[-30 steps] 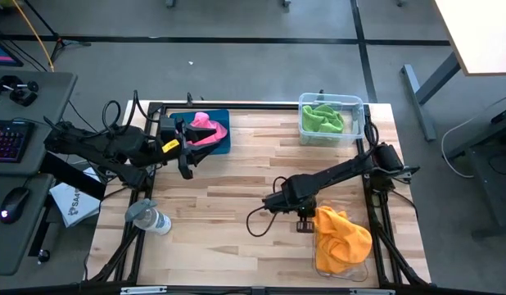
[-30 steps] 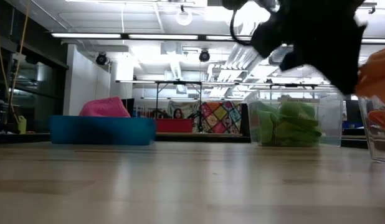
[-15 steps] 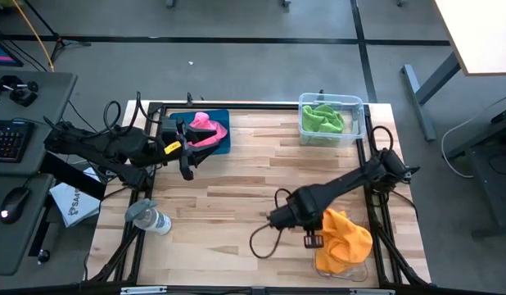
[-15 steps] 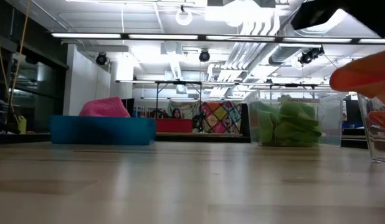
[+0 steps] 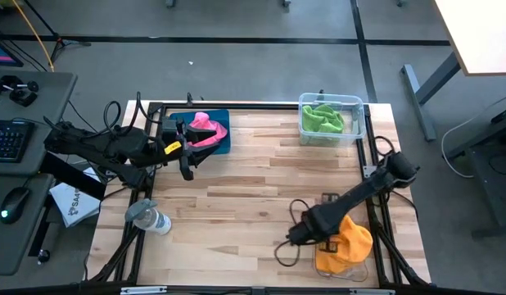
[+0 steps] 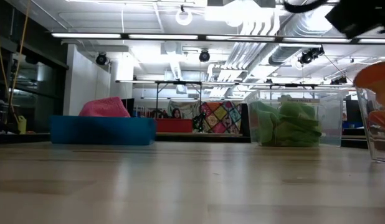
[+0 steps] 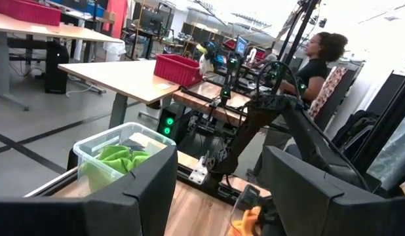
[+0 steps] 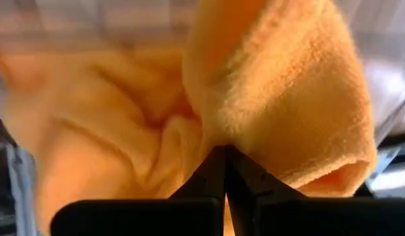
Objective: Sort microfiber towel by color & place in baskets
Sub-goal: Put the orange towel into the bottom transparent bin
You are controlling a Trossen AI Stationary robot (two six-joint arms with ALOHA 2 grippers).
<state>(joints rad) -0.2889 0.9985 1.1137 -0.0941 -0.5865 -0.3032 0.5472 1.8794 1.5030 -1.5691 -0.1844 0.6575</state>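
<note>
A hot pink towel lies heaped in the teal tray at the far left. Lime green towels fill the clear bin at the far right. An orange towel is piled in the clear bin at the near right, bulging above its rim. My right gripper is at that pile's left side, shut on the orange cloth. My left gripper hangs open just on the near side of the teal tray, touching nothing. My right gripper is shut on the orange towel with no thick fold between its two fingers, which meet with cloth bunched on either side. It comes from the table's right side, slanting down. The rest of the towel rests in the bin.
A clear bottle with a grey cap lies at the table's near left edge. The wooden table has a bare middle. A cable loops beside the right gripper. A person sits in the room beyond.
My right gripper has moved toward the near edge and a little right, from beside the orange pile's far-left corner to its left side, staying shut on the orange cloth. The left arm has kept still.
</note>
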